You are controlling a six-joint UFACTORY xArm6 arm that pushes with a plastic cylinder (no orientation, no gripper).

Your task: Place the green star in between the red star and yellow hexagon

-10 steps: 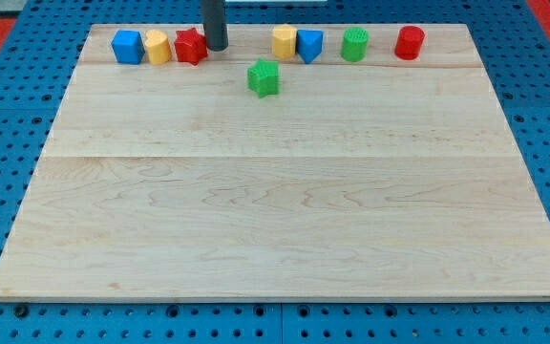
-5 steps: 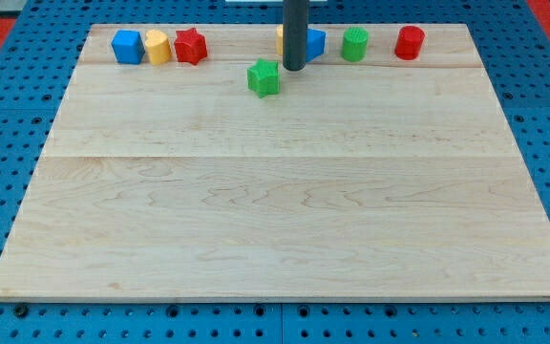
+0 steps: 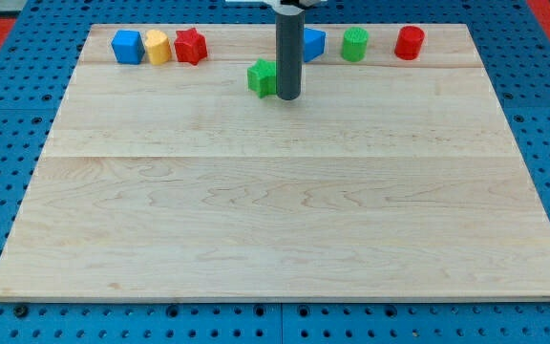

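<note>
The green star (image 3: 261, 77) lies near the view's top, just below the row of blocks. My tip (image 3: 287, 98) stands right against the star's right side, slightly lower in the view. The red star (image 3: 191, 45) sits in the top row to the left, with a yellow block (image 3: 157, 47) touching its left side. A second yellow block in the top row is hidden behind the rod.
A blue cube (image 3: 127, 46) is at the left end of the top row. A blue block (image 3: 312, 43), a green cylinder (image 3: 354, 44) and a red cylinder (image 3: 410, 43) stand right of the rod. The wooden board (image 3: 275, 220) lies on a blue pegboard.
My tip moved from beside the red star rightwards along the top row, then down to the green star's right side. The green star has barely shifted.
</note>
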